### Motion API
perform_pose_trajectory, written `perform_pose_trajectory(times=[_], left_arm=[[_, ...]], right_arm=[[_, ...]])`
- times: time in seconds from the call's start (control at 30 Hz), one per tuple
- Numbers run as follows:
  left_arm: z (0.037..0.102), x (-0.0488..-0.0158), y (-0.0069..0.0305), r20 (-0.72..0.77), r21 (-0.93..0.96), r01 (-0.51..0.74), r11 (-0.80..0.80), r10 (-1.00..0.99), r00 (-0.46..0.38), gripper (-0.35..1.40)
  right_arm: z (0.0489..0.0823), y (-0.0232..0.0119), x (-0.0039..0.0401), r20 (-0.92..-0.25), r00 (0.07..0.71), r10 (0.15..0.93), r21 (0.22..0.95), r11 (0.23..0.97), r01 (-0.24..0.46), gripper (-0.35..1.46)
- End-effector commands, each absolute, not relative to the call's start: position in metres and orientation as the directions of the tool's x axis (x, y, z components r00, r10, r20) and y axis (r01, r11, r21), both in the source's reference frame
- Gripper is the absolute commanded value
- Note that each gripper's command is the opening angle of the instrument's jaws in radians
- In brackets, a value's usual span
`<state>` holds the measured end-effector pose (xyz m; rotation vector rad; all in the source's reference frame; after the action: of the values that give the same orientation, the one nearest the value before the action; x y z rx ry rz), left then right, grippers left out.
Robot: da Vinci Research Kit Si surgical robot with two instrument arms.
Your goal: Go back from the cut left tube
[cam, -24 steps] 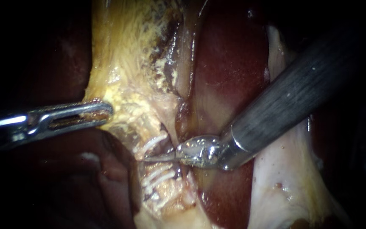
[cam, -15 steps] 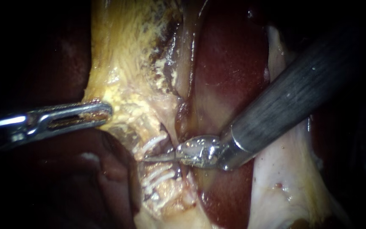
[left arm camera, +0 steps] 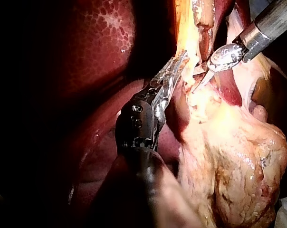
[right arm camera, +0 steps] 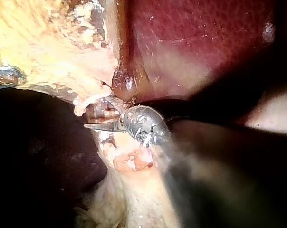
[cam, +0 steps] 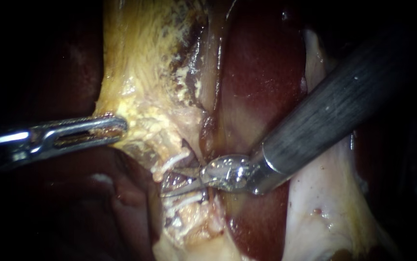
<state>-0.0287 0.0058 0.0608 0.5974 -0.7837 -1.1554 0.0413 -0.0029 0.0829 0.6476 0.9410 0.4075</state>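
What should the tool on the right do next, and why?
Probably draw the right tool straight back along its shaft. It stands open at the cut tube, with clips on either side, so a sideways move might snag one. The left tool grips the tissue and needs no move.

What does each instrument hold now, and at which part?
The left instrument grips the yellowish tissue at its edge. The right instrument holds nothing; its blades stand open.
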Motion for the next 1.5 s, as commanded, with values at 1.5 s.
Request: perform_pose_trajectory(times=[1.5], left_arm=[[0.0636,-0.0295,0.0058,0.244,0.754,0.579,0.310,-0.951,0.191,-0.35]], right_arm=[[0.0718,0.0070,0.0253,-0.849,0.478,0.226,0.266,0.964,0.016,1.43]])
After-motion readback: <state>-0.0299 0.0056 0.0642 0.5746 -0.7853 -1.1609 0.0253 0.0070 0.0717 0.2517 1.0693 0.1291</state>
